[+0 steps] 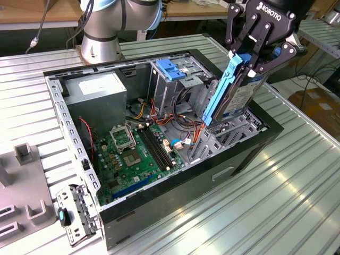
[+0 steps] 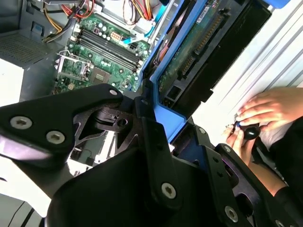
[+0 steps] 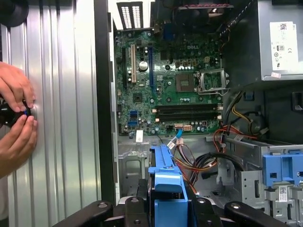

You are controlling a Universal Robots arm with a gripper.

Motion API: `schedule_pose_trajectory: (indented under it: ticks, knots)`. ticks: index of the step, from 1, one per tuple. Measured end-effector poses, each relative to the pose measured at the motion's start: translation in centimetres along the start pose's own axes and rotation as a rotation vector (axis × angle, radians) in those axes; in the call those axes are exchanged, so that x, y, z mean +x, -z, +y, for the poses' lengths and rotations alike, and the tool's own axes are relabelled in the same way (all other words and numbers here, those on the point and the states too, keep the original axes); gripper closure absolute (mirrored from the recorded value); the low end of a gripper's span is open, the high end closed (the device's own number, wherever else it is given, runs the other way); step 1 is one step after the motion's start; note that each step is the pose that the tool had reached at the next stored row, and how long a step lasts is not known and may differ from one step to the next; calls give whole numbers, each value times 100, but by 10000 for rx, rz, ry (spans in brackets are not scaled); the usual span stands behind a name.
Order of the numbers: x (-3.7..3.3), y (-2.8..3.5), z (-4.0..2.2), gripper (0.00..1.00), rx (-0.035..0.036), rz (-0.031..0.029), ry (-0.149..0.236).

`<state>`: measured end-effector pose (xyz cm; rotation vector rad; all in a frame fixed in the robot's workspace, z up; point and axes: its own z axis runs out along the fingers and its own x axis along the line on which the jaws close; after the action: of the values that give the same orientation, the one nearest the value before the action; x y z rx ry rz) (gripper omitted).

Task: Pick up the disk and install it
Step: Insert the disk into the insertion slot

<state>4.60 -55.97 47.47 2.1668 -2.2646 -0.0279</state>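
The disk (image 1: 236, 93), a silver drive in a blue plastic carrier, hangs nearly on edge over the exterior view's right side of the open computer case (image 1: 175, 186), its lower end just above the case's drive bay area. My gripper (image 1: 251, 62) is shut on its upper end, one black finger on each flat side. In the first wrist view the disk's blue carrier (image 3: 166, 182) juts out between the fingers (image 3: 134, 208). In the second wrist view the carrier's blue frame and the disk's circuit-board side (image 2: 189, 52) extend from the gripper (image 2: 158, 125).
Inside the case lie the green motherboard (image 1: 130, 151), a grey power supply (image 1: 98, 93), a metal cage with blue top (image 1: 172, 69) and loose cables (image 1: 186, 139). A person's hands (image 3: 14, 118) hold a small black object on the ribbed table beside the case. The robot base (image 1: 101, 32) stands behind.
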Motion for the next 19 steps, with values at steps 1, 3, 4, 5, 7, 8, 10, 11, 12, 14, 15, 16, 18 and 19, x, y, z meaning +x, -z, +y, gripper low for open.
schedule_pose_trajectory:
  ticks: [1, 3, 4, 5, 7, 8, 10, 11, 12, 14, 15, 16, 18, 19]
  knots:
    - [-1, -10, -21, 63, -1, 1, 85]
    - [-3, -23, -60, 63, -2, 8, 311]
    - [-3, -31, -78, 63, -3, 11, 382]
    - [-4, -38, -92, 63, -3, 13, 407]
    - [-5, -62, -133, 63, -3, 16, 411]
    - [-6, -86, -158, 63, -3, 18, 411]
    - [-7, -115, -182, 63, -2, 17, 360]
    - [-7, -123, -183, 63, -2, 17, 306]
    - [-6, -131, -188, 63, -2, 15, 251]
    - [-4, -147, -195, 63, -2, 13, 235]
    - [0, -160, -196, 63, -2, 13, 234]
    - [3, -166, -196, 63, -1, 14, 235]
    - [14, -179, -198, 63, -2, 16, 239]
    - [36, -192, -199, 63, -2, 14, 244]
